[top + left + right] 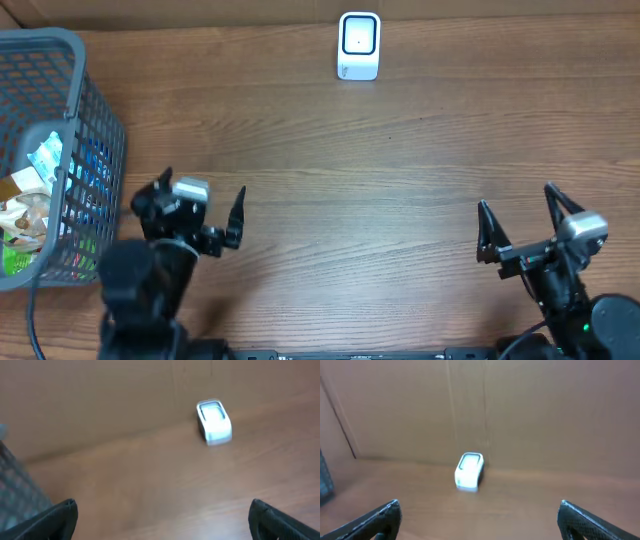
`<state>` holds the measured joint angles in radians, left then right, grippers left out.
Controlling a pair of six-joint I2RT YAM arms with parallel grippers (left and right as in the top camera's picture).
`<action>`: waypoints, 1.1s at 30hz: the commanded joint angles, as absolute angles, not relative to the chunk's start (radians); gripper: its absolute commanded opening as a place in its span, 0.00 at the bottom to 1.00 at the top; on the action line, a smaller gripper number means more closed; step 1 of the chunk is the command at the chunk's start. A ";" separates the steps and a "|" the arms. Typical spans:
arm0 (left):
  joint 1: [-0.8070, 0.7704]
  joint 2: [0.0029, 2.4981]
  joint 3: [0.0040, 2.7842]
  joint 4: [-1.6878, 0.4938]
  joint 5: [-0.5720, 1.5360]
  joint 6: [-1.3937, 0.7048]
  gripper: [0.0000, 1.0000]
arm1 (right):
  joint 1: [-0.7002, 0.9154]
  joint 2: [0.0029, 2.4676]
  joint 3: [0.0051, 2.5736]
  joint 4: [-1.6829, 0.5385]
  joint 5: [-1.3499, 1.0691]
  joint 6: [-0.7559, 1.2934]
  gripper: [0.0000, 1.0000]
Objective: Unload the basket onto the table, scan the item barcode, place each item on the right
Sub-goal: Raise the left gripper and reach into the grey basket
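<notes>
The fingers (pixel 237 213) of my left gripper (pixel 203 192) stand wide apart with nothing between them, low in the left of the overhead frame. The right gripper (pixel 516 200) is the same in the lower right: fingers spread, nothing held. Both wrist views show only bare wood between the fingertips.

Just left of the left gripper, at the left edge of the frame, sits the grey basket (pixel 100 140) with several packets (pixel 30 190) inside. I take the item to be scanned to be one of these, but I cannot tell which. The white scanner (pixel 359 45) stands at the top centre of the frame, well apart from both arms, with open surface (pixel 350 180) in between.

By my reading nothing is done yet. No packet is out of the basket and none is near the scanner. Picking one, carrying it over and turning its barcode to the scanner all remain.
</notes>
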<state>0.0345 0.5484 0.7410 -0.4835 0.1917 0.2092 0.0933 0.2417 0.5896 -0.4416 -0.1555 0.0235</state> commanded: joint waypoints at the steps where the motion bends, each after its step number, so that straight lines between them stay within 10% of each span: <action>1: 0.040 0.794 1.086 -0.670 0.216 0.214 1.00 | 0.095 0.402 0.785 -0.541 -0.132 0.026 1.00; 9: 0.039 1.311 1.896 -1.332 0.311 0.214 1.00 | 0.095 0.849 1.211 -0.886 -0.221 0.026 1.00; 19: 0.082 1.445 2.073 -1.379 0.007 -0.119 1.00 | 0.095 1.025 1.245 -0.900 -0.319 0.033 1.00; 33: 0.711 1.501 2.222 -1.574 -0.130 -0.351 1.00 | 0.095 1.040 1.245 -0.916 -0.325 0.038 1.00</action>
<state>0.6098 1.4601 2.2124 -1.5623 -0.1463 -0.3222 0.0933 1.0428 1.2182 -0.9142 -0.3107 0.0273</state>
